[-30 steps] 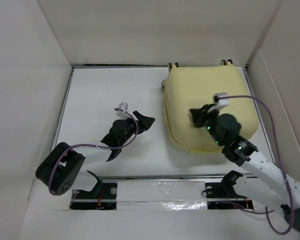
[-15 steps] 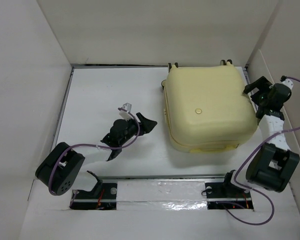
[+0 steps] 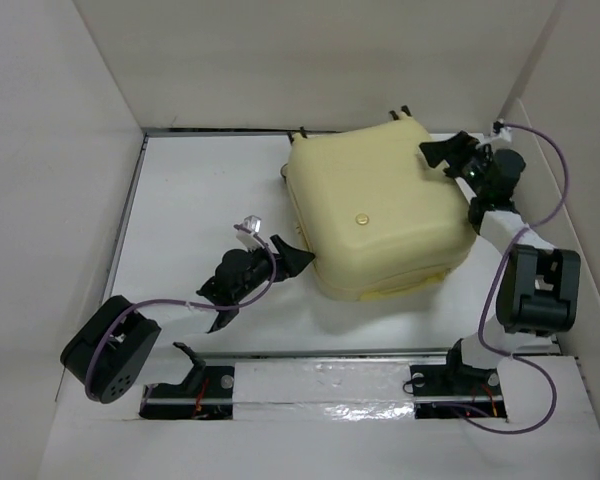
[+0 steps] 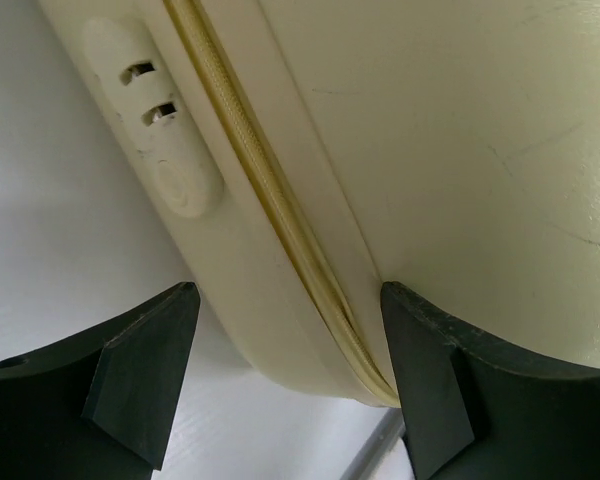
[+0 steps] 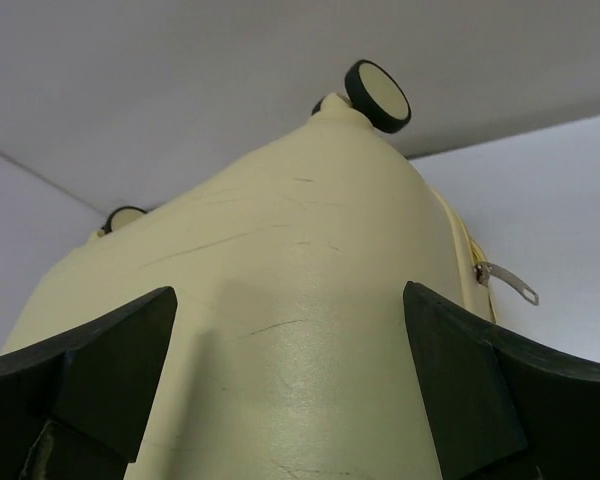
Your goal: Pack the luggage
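The luggage, a pale-yellow hard-shell suitcase, lies closed and flat on the white table, turned a little anticlockwise. Its caster wheels point to the back wall. My left gripper is open at its near left corner. In the left wrist view the fingers straddle that corner's zip seam, with the right finger against the upper shell. My right gripper is open at the far right corner. In the right wrist view the luggage fills the gap between the spread fingers.
White walls close in the table on the left, back and right. A pale zip lock sits on the suitcase's side. A metal zip pull hangs at its right edge. A foil-taped rail runs along the near edge.
The suitcase has slid left and turned toward my left arm. My right arm left the lid, swung out to the right, then reached the far right corner with its jaws opened.
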Robot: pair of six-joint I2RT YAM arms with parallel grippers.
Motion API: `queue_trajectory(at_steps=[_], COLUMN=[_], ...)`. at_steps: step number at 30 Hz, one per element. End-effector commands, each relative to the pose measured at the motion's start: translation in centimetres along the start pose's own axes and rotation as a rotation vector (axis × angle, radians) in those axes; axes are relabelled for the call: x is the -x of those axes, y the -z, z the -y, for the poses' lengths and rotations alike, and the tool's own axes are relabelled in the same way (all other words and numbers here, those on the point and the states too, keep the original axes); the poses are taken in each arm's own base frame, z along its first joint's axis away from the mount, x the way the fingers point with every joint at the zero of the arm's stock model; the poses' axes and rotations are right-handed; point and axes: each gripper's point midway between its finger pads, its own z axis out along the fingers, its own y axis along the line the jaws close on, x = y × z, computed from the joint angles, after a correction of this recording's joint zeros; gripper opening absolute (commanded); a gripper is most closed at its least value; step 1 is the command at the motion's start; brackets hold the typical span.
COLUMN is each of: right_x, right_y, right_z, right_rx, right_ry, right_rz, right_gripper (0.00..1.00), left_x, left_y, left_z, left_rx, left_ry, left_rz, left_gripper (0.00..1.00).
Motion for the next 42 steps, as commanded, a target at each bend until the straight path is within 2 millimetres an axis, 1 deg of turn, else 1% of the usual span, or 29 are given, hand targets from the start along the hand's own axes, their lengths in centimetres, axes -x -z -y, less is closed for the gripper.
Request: queue_trajectory(at_steps=[1,2,3,4,5,6,7,9,10,11,13,14,15,17,18,19,20,21,22,23,25,26,29,30,33,34,37,40,42], right_x=[-12.1,-12.5,-13.5,-12.1,-13.2,-13.4,-12.7,-10.8,-8.7,-8.3,-5.7,-4.3,-3.1,-1.3,0.3,0.7,0.9,1.8,-1.1,-0.3,-1.2,-3.3,-6.5,-7.3,-8.8,-9.4,-10.5,-10.5,-10.8], right_y=[-2.7,-3.6,-4.4,-5.8,-6.9,-7.5,-8.0,-8.5,-8.2,-8.3,-6.8,-6.3,-4.5,-2.5,-1.5,1.3,2.7,4.2,5.8,8.3,10.7,12.4,14.6,14.8,15.1,15.3,15.8,15.5,15.0], right_z=[-12.4,-13.7,-15.9,-18.0,-18.1,-19.6,-19.9,-21.8,-22.2,-21.8,-22.0,-21.0,-20.9,-19.9,-18.1,-17.6,-16.5,-14.0,-10.8,-11.0,-5.9,-4.2,-0.3,-0.2,1.2,1.7,2.8,3.4,3.6], right_rx=[0.386,0.420,0.469,0.516,0.519,0.543,0.554,0.594,0.600,0.598,0.599,0.579,0.570,0.548,0.498,0.485,0.452,0.375,0.294,0.274,0.081,0.023,-0.111,-0.104,-0.145,-0.162,-0.205,-0.224,-0.216], right_ry=[-0.235,-0.241,-0.243,-0.229,-0.241,-0.239,-0.226,-0.194,-0.168,-0.154,-0.098,-0.078,-0.057,0.000,0.020,0.061,0.078,0.091,0.090,0.135,0.149,0.162,0.173,0.176,0.172,0.163,0.129,0.114,0.102], right_rz=[-0.401,-0.418,-0.449,-0.432,-0.454,-0.455,-0.434,-0.382,-0.319,-0.305,-0.239,-0.205,-0.174,-0.104,-0.048,0.006,0.039,0.093,0.069,0.124,0.159,0.148,0.128,0.113,0.083,0.068,0.068,0.057,0.028], right_gripper=[1.00,1.00,1.00,1.00,1.00,1.00,1.00,1.00,1.00,1.00,1.00,1.00,1.00,1.00,0.98,0.89,0.80,0.67,0.38,0.22,0.00,0.00,0.00,0.00,0.18,0.28,0.43,0.50,0.50], left_x=[0.6,0.4,0.8,1.1,1.2,1.7,2.1,3.1,3.5,3.5,4.0,4.4,4.8,5.0,5.5,5.4,5.6,5.8,5.7,5.8,6.0,6.1,6.4,6.6,6.4,6.2,5.8,5.4,5.1], left_y=[1.1,1.4,1.6,1.7,1.8,2.0,2.1,2.3,2.5,2.5,2.9,2.9,3.1,3.3,3.5,3.6,3.8,4.0,4.1,4.2,4.5,4.6,5.3,5.5,5.9,6.1,6.3,6.2,6.2], left_z=[1.5,1.1,1.3,0.7,0.4,0.7,0.2,0.7,0.9,0.6,0.9,0.6,0.8,0.2,0.1,0.1,-0.1,0.1,0.0,0.0,-0.1,-0.2,-0.3,0.0,-0.1,-0.3,-0.8,-0.8,-0.9], left_rx=[-0.067,-0.054,-0.056,-0.024,-0.011,-0.014,0.010,0.008,0.008,0.018,0.021,0.038,0.036,0.063,0.066,0.068,0.075,0.068,0.076,0.077,0.089,0.097,0.116,0.111,0.116,0.122,0.131,0.123,0.122], left_ry=[0.036,0.037,0.032,0.028,0.021,0.012,0.008,0.001,-0.005,-0.007,-0.011,-0.016,-0.018,-0.024,-0.026,-0.028,-0.028,-0.029,-0.035,-0.040,-0.063,-0.072,-0.097,-0.100,-0.105,-0.107,-0.107,-0.109,-0.109], left_rz=[0.044,0.044,0.059,0.077,0.083,0.103,0.115,0.143,0.158,0.159,0.176,0.198,0.212,0.222,0.235,0.230,0.236,0.244,0.244,0.245,0.251,0.252,0.262,0.269,0.260,0.250,0.241,0.228,0.217], left_gripper=[0.71,0.71,0.71,0.71,0.71,0.71,0.71,0.71,0.70,0.70,0.69,0.69,0.69,0.69,0.69,0.69,0.69,0.69,0.68,0.67,0.62,0.60,0.48,0.46,0.40,0.40,0.40,0.40,0.40])
